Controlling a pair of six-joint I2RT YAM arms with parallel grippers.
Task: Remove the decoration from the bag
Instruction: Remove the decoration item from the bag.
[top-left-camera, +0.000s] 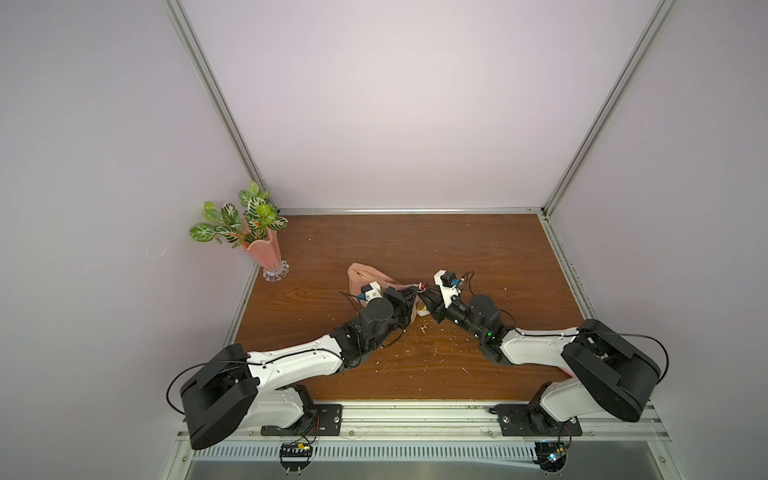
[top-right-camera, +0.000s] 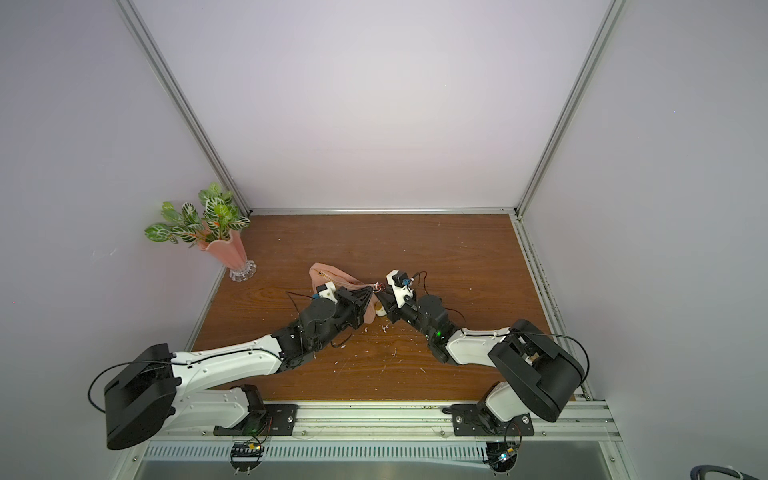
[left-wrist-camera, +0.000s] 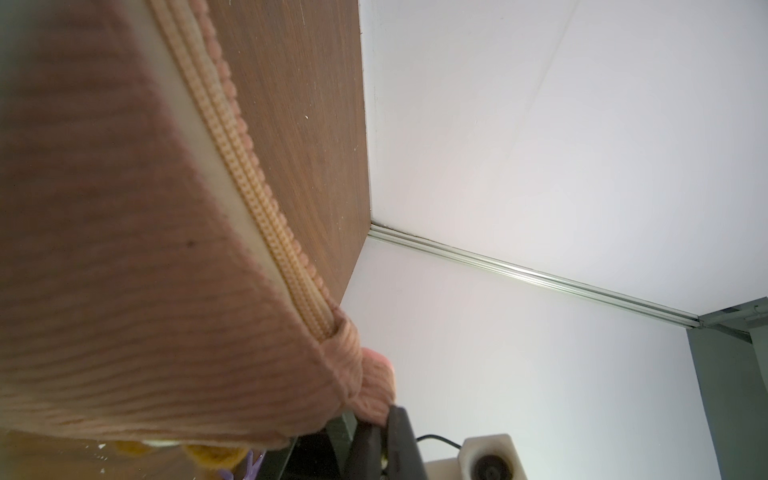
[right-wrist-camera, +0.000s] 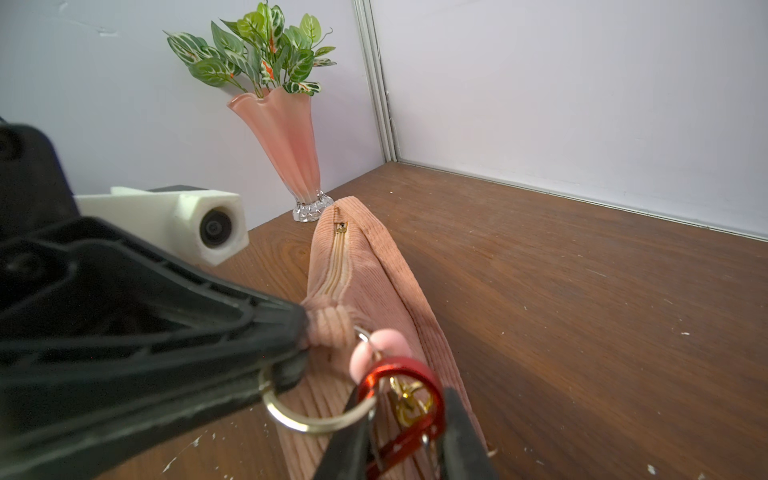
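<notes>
Only the right wrist view resolves the red loop (right-wrist-camera: 405, 366).

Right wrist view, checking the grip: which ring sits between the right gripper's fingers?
The red ring, between the black fingers; the larger silver ring hangs beside them.

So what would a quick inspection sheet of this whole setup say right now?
Surface: wooden table, scattered with white flecks.
Job's things: pink bag mid-table; charm at its near end, joined to the bag's key ring by a red clip.
Clutter: vase of leaves in the far left corner; a purple bit by the bag's edge, unclear.
Tools: left tool clamped on the bag's corner; right tool pinching the red clip.
Cables: black leads at the wrists; no snag seen.
Surroundings: pale walls, metal frame rails.
</notes>
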